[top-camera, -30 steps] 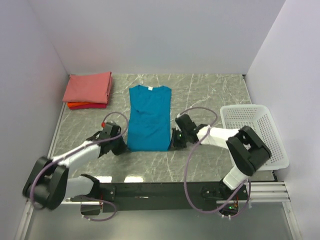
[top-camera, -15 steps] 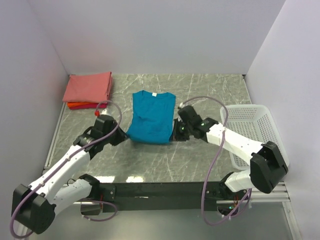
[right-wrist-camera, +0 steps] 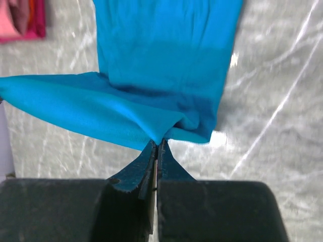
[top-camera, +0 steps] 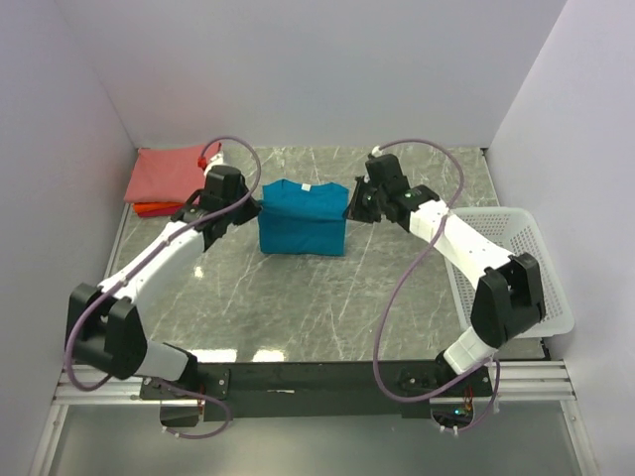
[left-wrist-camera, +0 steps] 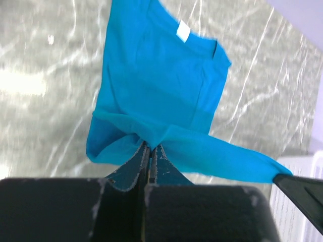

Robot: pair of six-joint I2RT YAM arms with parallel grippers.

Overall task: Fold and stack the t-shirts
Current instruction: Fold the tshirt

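the grey marbled counter fills my overhead view. the white mesh basket sits at its right edge, with the right arm crossing in front of it. the teal t-shirt is at the middle back of the counter, collar towards the far wall, doubled over on itself. in the wrist views its upper layer is stretched in a band between the two arms, above the part lying flat. the folded stack is in the back left corner, well apart from the teal one, salmon-pink on top and orange-red showing beneath. the left gripper is at the shirt's left edge; up close i see it pressed together, pinching a corner of teal cloth. the right gripper is at the right edge, also clamped tight on a bunched corner. the white neck label shows just inside the collar.
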